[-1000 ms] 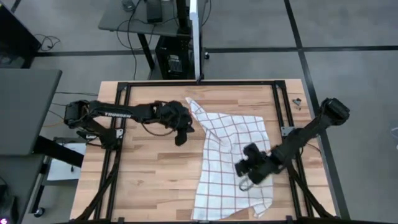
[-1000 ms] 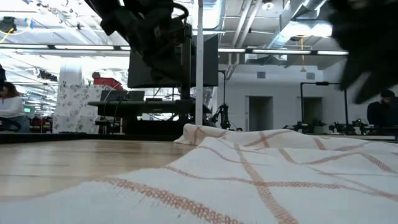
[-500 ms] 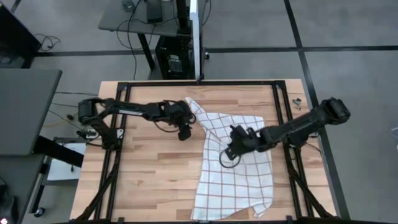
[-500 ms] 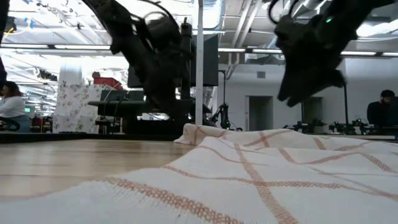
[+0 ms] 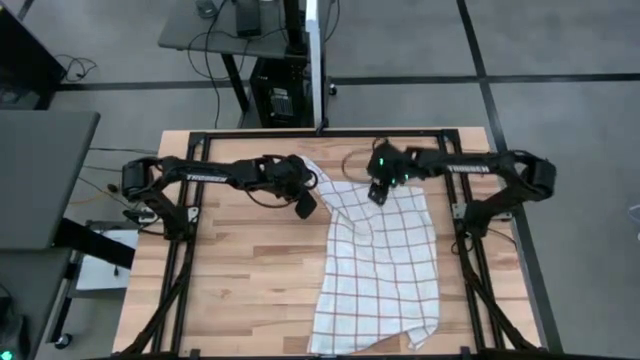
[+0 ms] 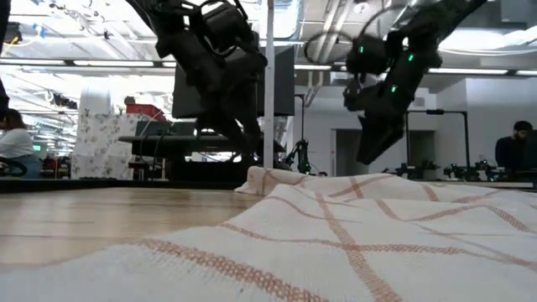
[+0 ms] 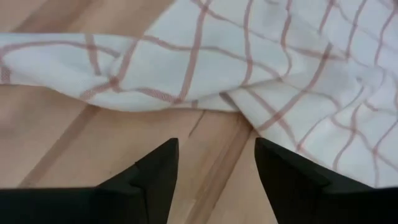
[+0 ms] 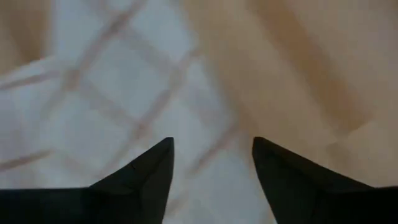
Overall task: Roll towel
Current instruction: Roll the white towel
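Both grippers' jaws gape, empty — towel (image 5: 378, 262) lies flat, long axis running near-to-far across table (image 5: 250, 280).

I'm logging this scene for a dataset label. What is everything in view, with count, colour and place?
towel: one, white with red checks, spread flat and unrolled on the table's right half, far-left corner bunched.
table: one, light wood, black frame.
people: two, seated in the room behind, at the low view's edges.
left gripper: one, dark, open, above bare wood beside the towel's far-left corner.
right gripper: one, dark, open, over the towel's far edge.
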Controlling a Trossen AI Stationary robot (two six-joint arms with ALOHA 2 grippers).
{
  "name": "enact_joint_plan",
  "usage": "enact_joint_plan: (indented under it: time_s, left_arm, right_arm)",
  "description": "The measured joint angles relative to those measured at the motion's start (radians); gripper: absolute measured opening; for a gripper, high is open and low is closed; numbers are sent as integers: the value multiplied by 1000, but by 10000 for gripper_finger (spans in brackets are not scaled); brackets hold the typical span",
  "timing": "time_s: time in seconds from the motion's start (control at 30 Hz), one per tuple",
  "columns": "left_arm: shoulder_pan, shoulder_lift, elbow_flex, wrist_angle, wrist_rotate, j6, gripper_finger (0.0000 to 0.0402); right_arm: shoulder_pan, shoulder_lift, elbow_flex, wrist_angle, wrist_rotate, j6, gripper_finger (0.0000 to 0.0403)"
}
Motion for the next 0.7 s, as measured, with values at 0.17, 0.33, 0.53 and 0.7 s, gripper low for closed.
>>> enact_joint_plan:
  time_s: [0.17,0.33,0.53,0.7]
  left_arm:
    - [-11,0,-1,-38,0,-50,193]
    - [-26,-2,-1,-60,0,-63,193]
    - [-27,-1,-1,-79,-9,-50,193]
    - [-27,-1,-1,-77,-10,-9,193]
  right_arm:
    - [-69,113,1,19,-72,-144,260]
    - [-54,215,4,36,-195,-148,262]
    - [-45,236,6,9,-225,-131,206]
    - [-48,201,-1,-95,-298,-103,35]
